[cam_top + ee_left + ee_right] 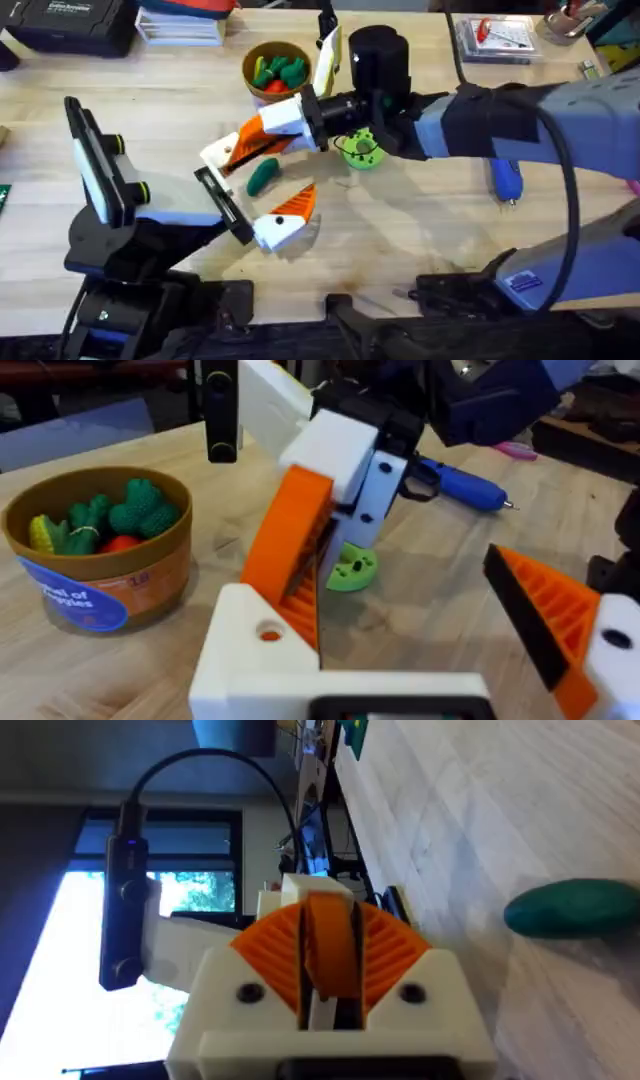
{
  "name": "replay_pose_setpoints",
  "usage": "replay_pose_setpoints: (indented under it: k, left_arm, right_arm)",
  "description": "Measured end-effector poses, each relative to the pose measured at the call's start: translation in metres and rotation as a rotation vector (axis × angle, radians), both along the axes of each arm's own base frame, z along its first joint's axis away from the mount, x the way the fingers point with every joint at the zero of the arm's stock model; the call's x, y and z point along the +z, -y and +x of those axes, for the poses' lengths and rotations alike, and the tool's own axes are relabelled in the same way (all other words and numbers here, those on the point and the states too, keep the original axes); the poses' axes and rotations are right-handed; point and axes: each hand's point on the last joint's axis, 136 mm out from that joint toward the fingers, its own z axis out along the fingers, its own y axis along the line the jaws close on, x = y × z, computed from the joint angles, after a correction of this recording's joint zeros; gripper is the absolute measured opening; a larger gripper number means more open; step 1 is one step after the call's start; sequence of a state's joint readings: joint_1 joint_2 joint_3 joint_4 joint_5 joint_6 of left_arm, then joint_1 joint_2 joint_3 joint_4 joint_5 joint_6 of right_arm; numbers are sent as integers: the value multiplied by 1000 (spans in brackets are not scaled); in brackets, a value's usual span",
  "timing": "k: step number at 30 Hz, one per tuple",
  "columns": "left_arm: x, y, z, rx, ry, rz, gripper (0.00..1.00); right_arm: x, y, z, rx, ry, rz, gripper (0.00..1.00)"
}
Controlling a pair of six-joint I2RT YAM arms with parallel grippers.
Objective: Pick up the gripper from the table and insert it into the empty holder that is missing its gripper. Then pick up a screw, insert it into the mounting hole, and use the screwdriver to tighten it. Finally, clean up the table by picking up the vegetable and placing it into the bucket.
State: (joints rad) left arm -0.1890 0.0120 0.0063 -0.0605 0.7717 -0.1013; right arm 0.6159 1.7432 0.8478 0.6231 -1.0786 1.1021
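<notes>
vegetable (263,177) loose on table, bucket (275,68) unobstructed

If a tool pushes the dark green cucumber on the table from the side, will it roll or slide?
The cucumber looks rounded and oblong, so it would probably roll when pushed across its length. It lies free on the bare wooden table, nothing blocking it. Being small, it is likely light.

Dark green vegetable (263,176) lies beside the white and orange gripper.
</notes>
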Motion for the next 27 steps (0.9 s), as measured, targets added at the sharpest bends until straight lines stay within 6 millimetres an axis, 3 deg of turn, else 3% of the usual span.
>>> replay_pose_setpoints:
  k: [3, 9, 13, 22, 27]
  left_arm:
    - [0, 0, 0, -1, 3, 2, 985]
    - [0, 1, -2, -12, 12, 8, 986]
    - [0, 9, -13, -87, 9, 5, 985]
    - [0, 12, -17, -117, 5, 3, 985]
    - [0, 12, -18, -119, 5, 3, 985]
  right_arm:
    - [0, 0, 0, 0, 2, 0, 307]
    - [0, 1, 0, 3, -2, 0, 525]
    - [2, 0, -6, 33, 3, 13, 963]
    - [1, 1, 1, 5, 38, 10, 993]
    - [-12, 20, 40, -150, 126, -54, 994]
